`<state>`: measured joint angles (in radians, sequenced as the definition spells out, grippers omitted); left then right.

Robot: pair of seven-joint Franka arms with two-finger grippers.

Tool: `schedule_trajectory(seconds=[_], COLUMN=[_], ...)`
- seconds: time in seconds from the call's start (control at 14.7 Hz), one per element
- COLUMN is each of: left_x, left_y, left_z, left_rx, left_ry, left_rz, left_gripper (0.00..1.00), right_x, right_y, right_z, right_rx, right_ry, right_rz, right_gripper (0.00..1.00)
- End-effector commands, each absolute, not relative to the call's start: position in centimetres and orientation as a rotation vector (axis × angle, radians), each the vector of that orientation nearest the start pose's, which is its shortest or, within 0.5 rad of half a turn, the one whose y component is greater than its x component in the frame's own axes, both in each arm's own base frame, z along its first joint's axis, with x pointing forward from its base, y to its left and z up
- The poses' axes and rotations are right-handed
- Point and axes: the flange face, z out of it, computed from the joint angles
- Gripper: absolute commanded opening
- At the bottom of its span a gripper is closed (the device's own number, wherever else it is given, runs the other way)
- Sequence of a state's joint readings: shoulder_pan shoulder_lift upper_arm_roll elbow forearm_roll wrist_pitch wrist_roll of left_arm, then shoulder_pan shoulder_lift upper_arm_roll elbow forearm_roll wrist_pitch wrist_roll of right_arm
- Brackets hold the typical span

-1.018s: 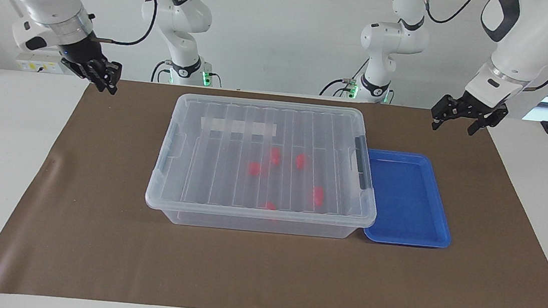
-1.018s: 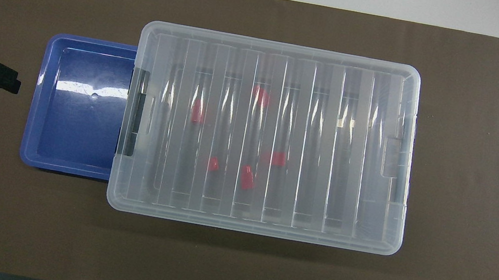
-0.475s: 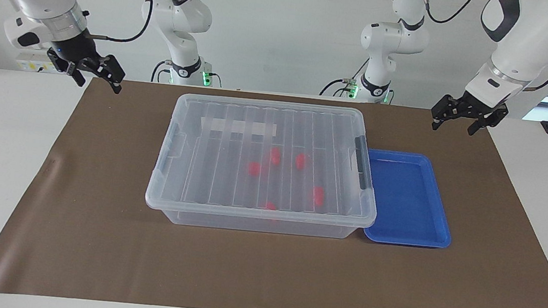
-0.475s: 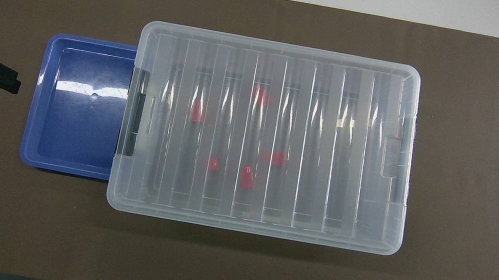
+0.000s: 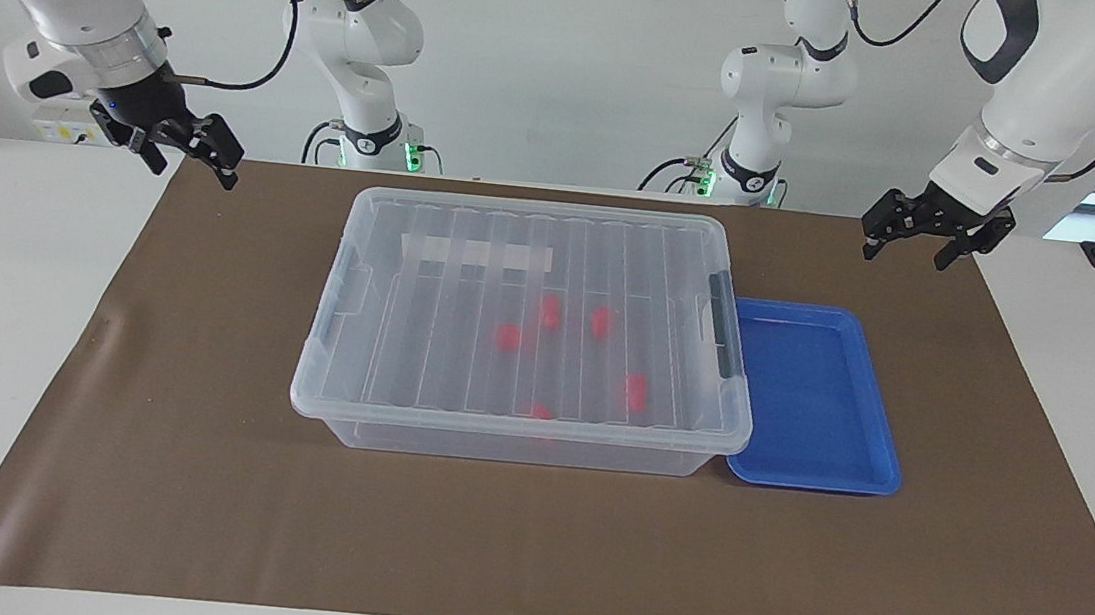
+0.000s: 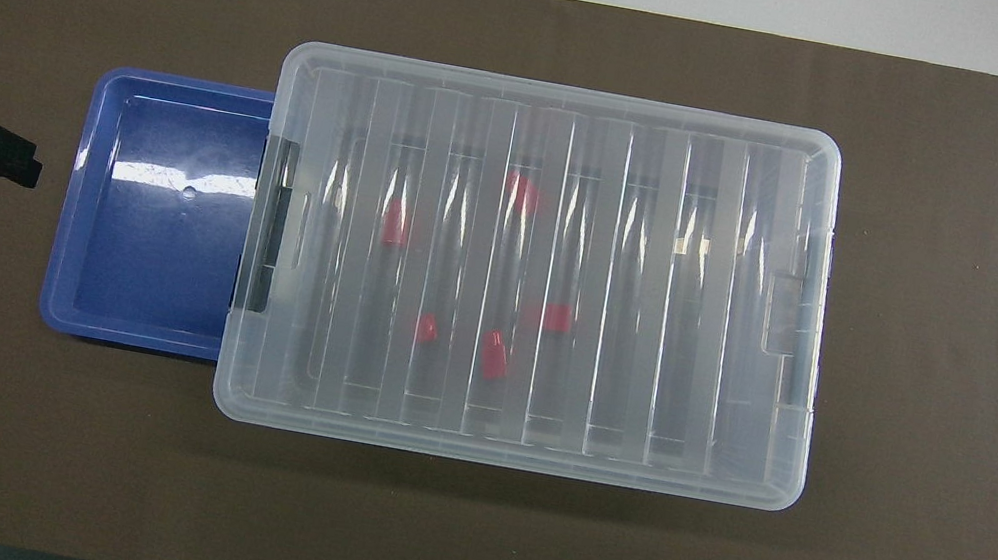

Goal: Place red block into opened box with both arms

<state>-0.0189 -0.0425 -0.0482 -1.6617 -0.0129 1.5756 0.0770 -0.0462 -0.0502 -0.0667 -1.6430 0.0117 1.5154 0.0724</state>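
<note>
Five red blocks (image 5: 636,391) lay inside the lidded clear box (image 5: 530,331); my left gripper (image 5: 926,238) and right gripper (image 5: 189,152) hovered open, empty, over the mat's (image 5: 190,474) ends

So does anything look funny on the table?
Nothing is spilled or broken. The small red plastic blocks lie scattered inside the big clear plastic box, and its ribbed clear lid is on. The blue tray is empty.

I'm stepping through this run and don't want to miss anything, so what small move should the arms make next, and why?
Probably nothing more than resting where they are. The lid lies on the box, five red blocks show inside, and the blue tray holds none. The left gripper and right gripper hang open and empty over the mat's ends, apart from the box.
</note>
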Motion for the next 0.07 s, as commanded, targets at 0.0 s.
schedule_trajectory(seconds=[0.0], left_x=[53.61], left_y=[-3.47], left_z=[60.75], left_rx=[-3.140], left_ry=[0.243], left_rz=[0.065], left_gripper=[1.00], right_x=[52.43], right_y=[-6.10], right_z=[61.39], right_rx=[-3.109], right_ry=[0.265], right_rz=[0.090], right_gripper=[1.00])
